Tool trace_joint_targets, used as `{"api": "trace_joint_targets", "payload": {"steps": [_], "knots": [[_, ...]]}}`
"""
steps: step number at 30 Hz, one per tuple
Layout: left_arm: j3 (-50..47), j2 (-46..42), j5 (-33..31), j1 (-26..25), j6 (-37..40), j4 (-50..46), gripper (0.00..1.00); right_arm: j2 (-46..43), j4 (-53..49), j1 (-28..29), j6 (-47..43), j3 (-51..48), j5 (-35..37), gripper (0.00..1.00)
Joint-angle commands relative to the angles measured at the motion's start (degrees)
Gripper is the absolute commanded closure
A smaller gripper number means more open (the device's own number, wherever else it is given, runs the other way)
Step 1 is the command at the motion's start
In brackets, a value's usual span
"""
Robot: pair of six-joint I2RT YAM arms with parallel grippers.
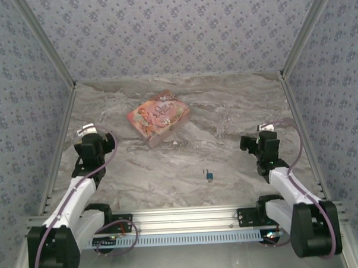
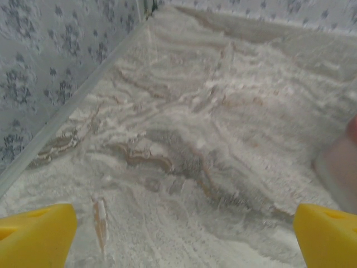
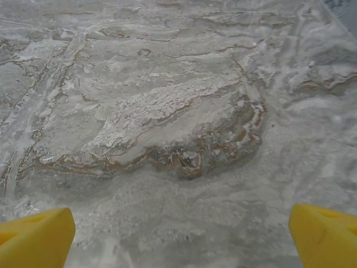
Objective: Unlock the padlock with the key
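Observation:
The padlock [image 1: 209, 176] is tiny, with a blue body and a thin silver shackle, and lies on the marble table [image 1: 226, 120] near the front middle. I cannot make out the key. My left gripper [image 1: 95, 139] hovers at the table's left side, far from the padlock. In the left wrist view the left gripper [image 2: 181, 240] is open, its yellow fingertips [image 2: 34, 234] wide apart over bare marble. My right gripper [image 1: 258, 143] is up at the right, to the right of and behind the padlock. The right gripper [image 3: 181, 237] also stands open, yellow fingertips [image 3: 323, 234] spread with nothing between them.
A pink illustrated box [image 1: 158, 117] sits at the back middle, tilted; its blurred edge [image 2: 341, 167] shows at the right of the left wrist view. A small pale speck [image 1: 175, 143] lies just in front of it. Patterned walls [image 1: 22, 87] enclose the table on three sides.

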Motion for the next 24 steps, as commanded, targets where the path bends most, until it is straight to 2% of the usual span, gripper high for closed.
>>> {"api": "trace_joint_targets", "payload": {"steps": [1, 6, 8, 11, 14, 18, 22, 24], "knots": [[-1.5, 2.3, -1.2, 0.7, 0.9, 5.9, 0.01, 3.9, 19.8, -0.9, -3.1, -2.7, -5.6, 0.0], [-3.3, 5.9, 2.0, 2.0, 1.7, 12.0, 0.01, 10.5, 29.8, -1.7, -6.3, -2.9, -8.9, 0.0], [-4.0, 7.4, 3.5, 2.4, 1.8, 14.9, 0.01, 12.4, 29.8, -2.1, -7.2, -1.6, -8.9, 0.0], [-4.8, 10.0, 4.6, 2.6, 2.3, 18.7, 0.01, 15.9, 34.9, -3.1, -9.0, -1.7, -9.9, 0.0], [-5.3, 12.3, 4.8, 2.6, 3.3, 22.2, 0.01, 21.4, 41.8, -5.6, -7.4, -2.6, -11.6, 0.0], [-5.2, 14.2, 6.7, 3.6, 4.8, 25.2, 0.01, 28.1, 45.9, -6.4, -6.5, -1.3, -12.6, 0.0], [-5.1, 16.8, 9.5, 4.8, 6.0, 29.5, 0.01, 28.4, 33.8, -5.6, -7.3, 4.9, -11.5, 0.0], [-5.0, 18.5, 10.6, 4.9, 7.0, 32.4, 0.01, 28.6, 33.6, -5.0, -7.8, 5.4, -10.4, 0.0]]}}
